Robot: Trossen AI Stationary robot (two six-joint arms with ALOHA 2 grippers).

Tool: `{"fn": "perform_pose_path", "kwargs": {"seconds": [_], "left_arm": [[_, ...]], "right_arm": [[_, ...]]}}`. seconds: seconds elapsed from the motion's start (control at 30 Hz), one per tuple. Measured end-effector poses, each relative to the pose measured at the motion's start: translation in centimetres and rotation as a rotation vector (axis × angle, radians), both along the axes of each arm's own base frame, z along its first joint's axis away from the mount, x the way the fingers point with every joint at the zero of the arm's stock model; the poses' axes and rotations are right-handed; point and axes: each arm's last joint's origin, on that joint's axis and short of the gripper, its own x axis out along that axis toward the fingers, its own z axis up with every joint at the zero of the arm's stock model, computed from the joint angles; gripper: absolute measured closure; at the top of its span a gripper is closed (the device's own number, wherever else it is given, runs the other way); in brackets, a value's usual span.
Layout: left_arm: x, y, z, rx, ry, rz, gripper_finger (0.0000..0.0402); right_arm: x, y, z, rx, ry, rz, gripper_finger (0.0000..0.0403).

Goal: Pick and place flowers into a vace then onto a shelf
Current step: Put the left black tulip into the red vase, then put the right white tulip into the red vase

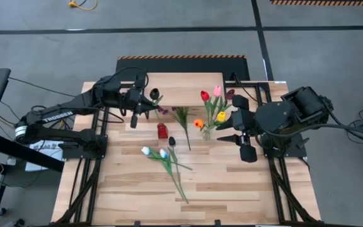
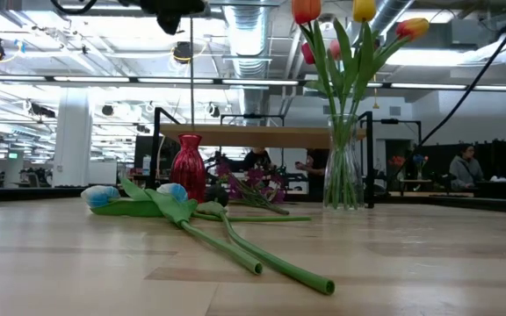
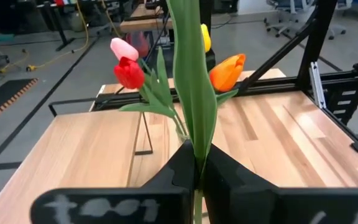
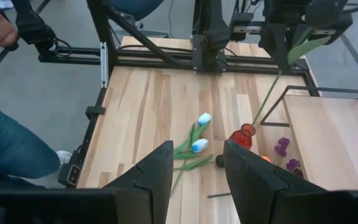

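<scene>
The left hand (image 1: 145,108) is clamped on a dark tulip's (image 1: 154,94) stem, lifted beside the shelf (image 1: 184,88) above the surface (image 1: 232,183). The right hand (image 1: 233,129) waits released near the glass vase (image 2: 344,164). That light, bendy stem probably needs pinching mid-length.

The table (image 1: 137,189) is made of light wood planks with a smooth, slightly satin surface, and the shelf (image 1: 181,85) has the same pale wood on thin matt black metal legs. The clear vase (image 2: 343,167) looks like glossy glass, while the small red vase (image 2: 188,167) has a shiny ribbed surface. The flowers (image 2: 191,215) look like smooth matt plastic on the green stems, and the fingers (image 4: 151,177) of the right gripper are matt black plastic.
</scene>
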Motion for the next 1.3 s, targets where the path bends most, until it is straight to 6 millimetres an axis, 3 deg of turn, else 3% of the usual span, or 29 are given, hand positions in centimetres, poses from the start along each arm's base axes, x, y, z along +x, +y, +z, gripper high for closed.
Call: {"fn": "perform_pose_path", "kwargs": {"seconds": [0.43, 0.7, 1.03, 1.3], "left_arm": [[-0.2, 0.0, -0.5, -0.014, 0.048, 0.004, 0.0398], [0.4, 0.2, -1.0, -0.041, 0.068, -0.031, 0.037], [2.7, 0.9, -3.2, -0.096, 0.159, -0.081, 0.0331], [2.7, 1.0, -3.9, -0.1, 0.215, -0.065, 0.0314]], "right_arm": [[0.0, 0.1, 0.0, 0.013, 0.007, 0.018, 0.027], [0.0, 0.1, 0.0, 0.015, 0.008, 0.022, 0.0269], [-0.1, 0.3, 0.0, 0.017, 0.009, 0.031, 0.0269], [-0.4, 0.8, 0.0, 0.016, 0.009, 0.056, 0.027]]}}
